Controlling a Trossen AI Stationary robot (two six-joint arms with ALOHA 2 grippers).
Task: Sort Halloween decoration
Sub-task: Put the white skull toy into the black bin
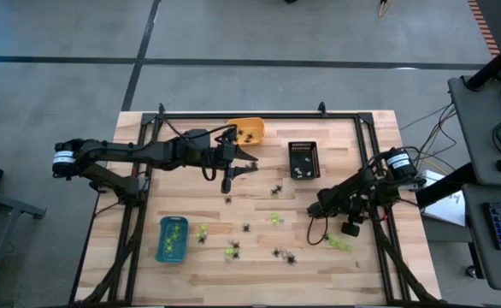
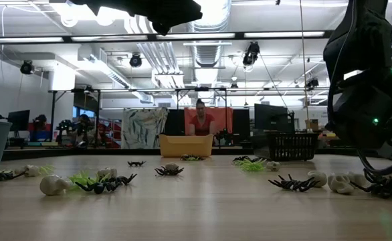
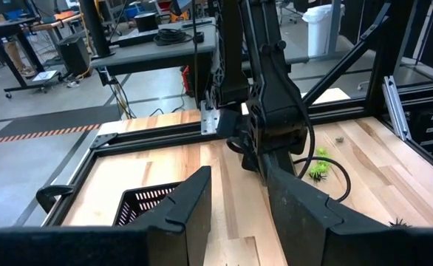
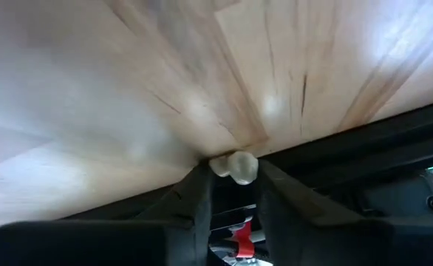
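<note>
Right gripper [image 4: 233, 185] pinches a whitish trinket [image 4: 235, 166] between its fingertips, pressed down at the wooden table [image 4: 128, 89], per right wrist view.

High view: right gripper [image 1: 313, 211] low over the table's right part, near a lime-green piece [image 1: 338, 244]. Left gripper [image 1: 227, 181] hangs over the table's upper middle, between the orange tray [image 1: 250, 130] and the black tray [image 1: 303, 159]. Loose trinkets scattered across the middle: black spiders [image 1: 283, 254], lime-green bits [image 1: 275, 218]. Blue tray [image 1: 172, 239] at lower left holds green pieces.

Low view: spiders [image 2: 293, 182], whitish skulls [image 2: 54, 185] and green bits [image 2: 251, 163] lie on the table; a person [image 2: 200, 120] sits beyond it.

Left wrist view: left gripper [image 3: 239, 196] narrowly parted, nothing between the fingers; a green piece [image 3: 319, 164] lies by the other arm.
</note>
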